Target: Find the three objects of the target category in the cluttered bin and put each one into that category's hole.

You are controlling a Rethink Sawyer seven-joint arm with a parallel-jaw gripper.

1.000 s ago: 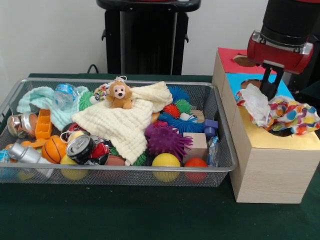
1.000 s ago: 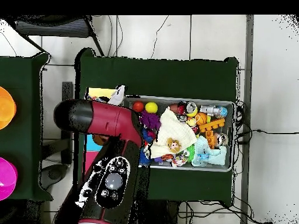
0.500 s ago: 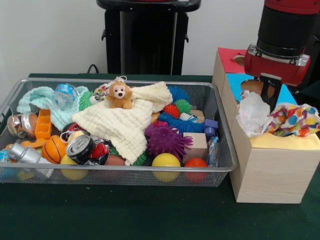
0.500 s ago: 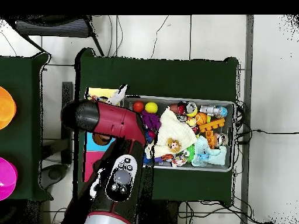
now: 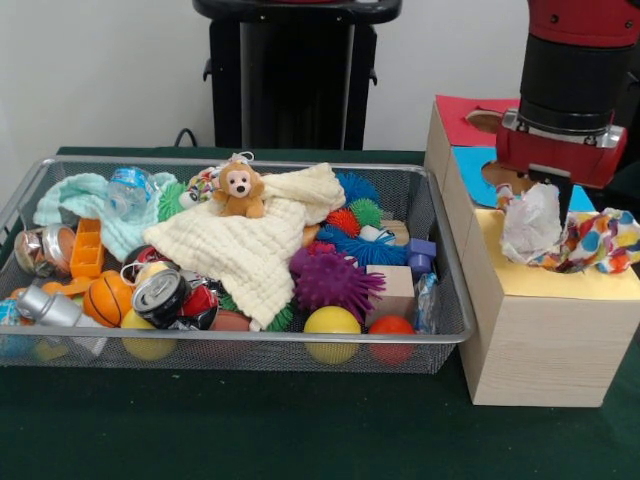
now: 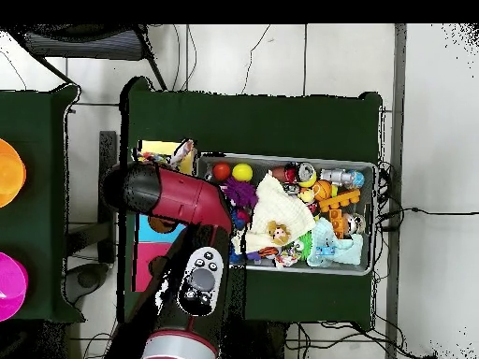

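Just below the pincer (image 5: 549, 190), whose grip I cannot tell, the white-and-polka-dot crumpled cloth (image 5: 570, 235) bunches over the yellow-topped wooden box's (image 5: 545, 345) hole and may snag on its rim.

Dark green table cloth (image 5: 250, 430); pink (image 6: 11, 285) and orange (image 6: 9, 173) bowls, perhaps, aside.

we cannot tell how the gripper (image 5: 549, 192) fingers stand, buried in the spotted cloth (image 5: 572, 238) | yellow hole under that cloth hidden | arm (image 5: 570, 70) cut by top edge | overhead: arm covers most of the box (image 6: 161, 150)
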